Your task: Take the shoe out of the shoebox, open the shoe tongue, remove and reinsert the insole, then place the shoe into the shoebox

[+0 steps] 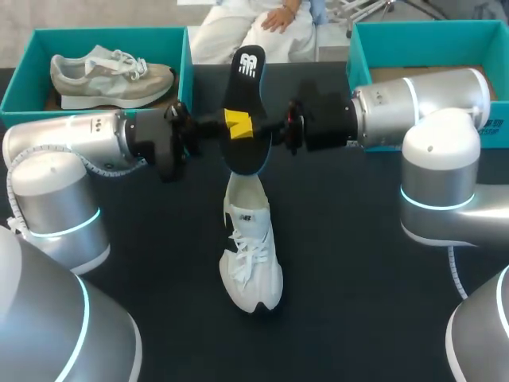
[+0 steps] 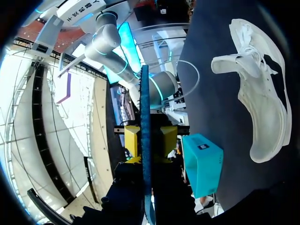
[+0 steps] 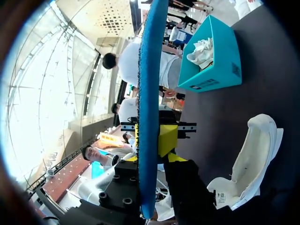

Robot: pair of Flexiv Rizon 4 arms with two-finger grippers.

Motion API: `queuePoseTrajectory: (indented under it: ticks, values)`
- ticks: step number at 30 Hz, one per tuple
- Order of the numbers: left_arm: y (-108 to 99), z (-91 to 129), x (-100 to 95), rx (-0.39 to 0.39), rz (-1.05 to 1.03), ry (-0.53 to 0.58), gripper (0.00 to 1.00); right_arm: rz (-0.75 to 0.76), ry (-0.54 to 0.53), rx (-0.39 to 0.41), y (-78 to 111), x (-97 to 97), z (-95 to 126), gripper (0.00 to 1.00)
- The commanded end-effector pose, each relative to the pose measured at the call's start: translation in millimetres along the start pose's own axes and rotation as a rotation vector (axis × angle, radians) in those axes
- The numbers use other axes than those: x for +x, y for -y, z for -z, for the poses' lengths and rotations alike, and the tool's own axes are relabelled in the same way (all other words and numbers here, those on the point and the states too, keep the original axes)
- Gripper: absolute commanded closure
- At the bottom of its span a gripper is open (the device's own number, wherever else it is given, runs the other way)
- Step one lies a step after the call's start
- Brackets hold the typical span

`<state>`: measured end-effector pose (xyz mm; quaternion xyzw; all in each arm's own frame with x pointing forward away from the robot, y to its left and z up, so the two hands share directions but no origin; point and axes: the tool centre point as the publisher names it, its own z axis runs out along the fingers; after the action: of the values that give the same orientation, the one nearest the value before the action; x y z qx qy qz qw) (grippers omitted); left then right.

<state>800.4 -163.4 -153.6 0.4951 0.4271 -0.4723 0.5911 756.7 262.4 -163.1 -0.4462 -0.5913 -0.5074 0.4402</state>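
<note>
The shoe (image 1: 250, 255) is lying on the table (image 1: 358, 318) near its middle, toe end nearer the robot. Just behind it the insole (image 1: 246, 87) is hanging upright above the table, with the left gripper (image 2: 149, 140) pinching it from the shoe's left side and the right gripper (image 3: 152, 138) from its right. Farther back and left of the shoe a shoebox (image 1: 103, 36) is holding a second shoe (image 1: 111, 76), and another shoebox (image 1: 429, 32) is sitting back right, behind the right arm (image 1: 437, 127).

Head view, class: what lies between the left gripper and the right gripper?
The dark insole, held upright where the two meet, as the head view shows.
</note>
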Motion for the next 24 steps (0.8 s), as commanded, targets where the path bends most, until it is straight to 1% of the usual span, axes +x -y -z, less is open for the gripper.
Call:
queuePoseTrajectory:
  ticks: [1,5,8,9,16,17,18,19,20,21,24]
  values:
    - [1,-1,1.0,-0.006,-0.002,0.001,1.00,0.000,0.000,-0.003,1.1,-0.3,-3,0.87]
    - [1,0,1.3,-0.004,-0.002,-0.002,1.00,0.000,0.001,-0.004,1.6,-0.2,-3,0.85]
    - [1,1,2.0,0.000,-0.004,-0.009,1.00,0.000,0.002,-0.004,1.8,-0.1,-3,0.88]
    - [1,1,2.1,0.000,-0.006,-0.010,1.00,0.000,0.003,-0.003,1.7,0.1,-2,1.00]
    - [2,2,2.2,-0.004,0.002,-0.012,1.00,0.006,0.009,0.004,1.3,0.7,-2,1.00]
    - [2,2,1.2,-0.006,0.006,-0.011,0.89,0.006,0.011,0.004,1.3,0.7,-2,1.00]
    - [1,3,0.4,-0.006,0.011,-0.010,0.73,0.007,0.012,0.004,1.3,0.8,-2,1.00]
    - [1,4,-0.7,-0.015,0.011,-0.018,0.15,0.008,0.021,0.004,1.2,1.2,-1,1.00]
    - [0,5,-1.7,-0.017,0.017,-0.016,0.00,0.010,0.028,0.003,0.9,1.7,0,1.00]
    - [-1,8,-2.6,-0.030,0.023,-0.022,0.00,0.012,0.040,-0.004,0.9,1.9,1,1.00]
    - [-4,17,-4.8,-0.029,0.080,-0.052,0.00,0.029,0.076,-0.027,0.6,3.5,7,1.00]
